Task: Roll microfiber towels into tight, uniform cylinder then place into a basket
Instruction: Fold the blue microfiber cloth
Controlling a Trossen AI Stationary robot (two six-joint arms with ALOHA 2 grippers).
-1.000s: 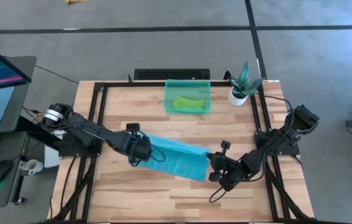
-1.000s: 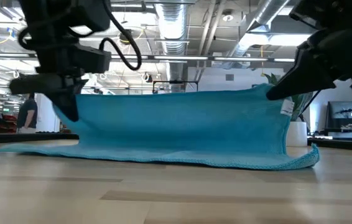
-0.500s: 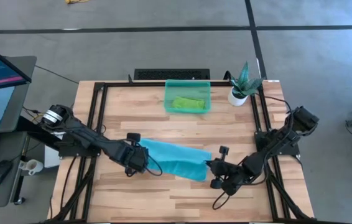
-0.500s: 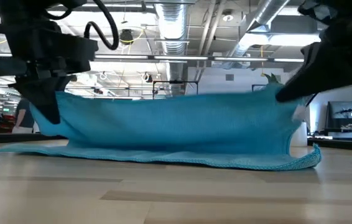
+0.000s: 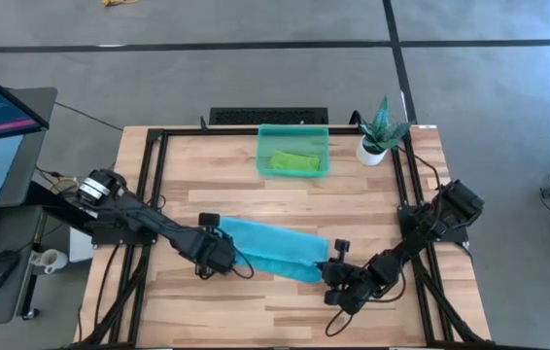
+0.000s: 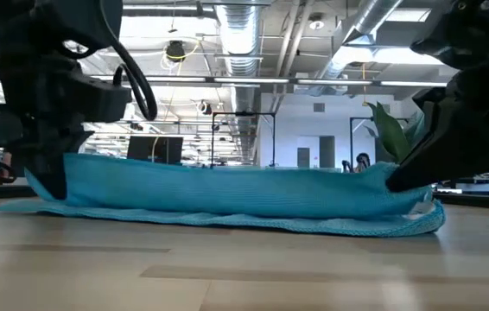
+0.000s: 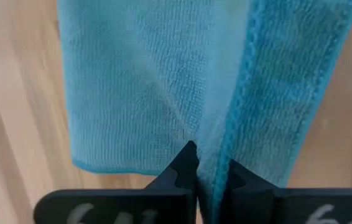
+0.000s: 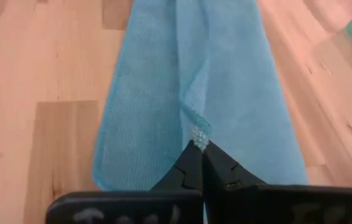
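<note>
Turquoise towel (image 5: 267, 249) lies folded into a long strip across the middle of the wooden table (image 5: 285, 194) in the high view, running from about nine o'clock toward four o'clock of the table's centre. The left gripper (image 5: 219, 255) is clamped on the strip's nine-o'clock end and the right gripper (image 5: 333, 273) on its four-o'clock end, both sets of fingers pressed together on cloth. At twelve o'clock of the strip, well apart from it, stands the basket (image 5: 292, 151), a translucent teal bin near the table's far edge; inside it lies the lime green towel (image 5: 294, 161), bunched into a short roll on the basket's floor, with nothing else in it. Just beside the basket, at its three o'clock, a white pot (image 5: 371, 152) holds a green plant (image 5: 384, 121). In the low view the turquoise towel (image 6: 236, 199) forms a low, long mound resting on the table, with the left gripper (image 6: 50, 177) at one end and the right gripper (image 6: 404, 177) at the other, each down at the cloth. In the left wrist view the dark fingers (image 7: 182, 171) are closed on a doubled fold of the turquoise towel (image 7: 132, 93), which spreads flat on the wood. In the right wrist view the fingers (image 8: 191, 165) meet, pinching a raised crease of the towel (image 8: 163, 106), a bit of white showing at the pinch.
</note>
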